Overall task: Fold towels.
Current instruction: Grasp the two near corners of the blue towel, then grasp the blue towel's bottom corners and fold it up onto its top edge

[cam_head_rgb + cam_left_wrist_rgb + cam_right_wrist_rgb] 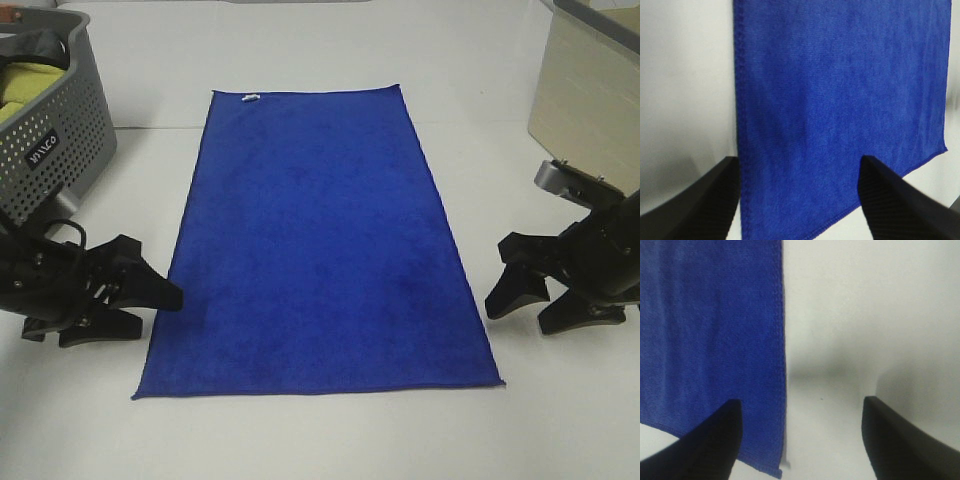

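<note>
Flanking the flat towel (320, 250) with left fingers (135, 275) and right fingers (515, 290), both wide apart, empty.
Pinch both corners by the bench (320, 435) front edge evenly, lifting together.

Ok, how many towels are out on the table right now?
1: the blue towel lies flat mid-table, between the left gripper and right gripper. The basket at far left may hide more under its yellow-green cloth.
</note>
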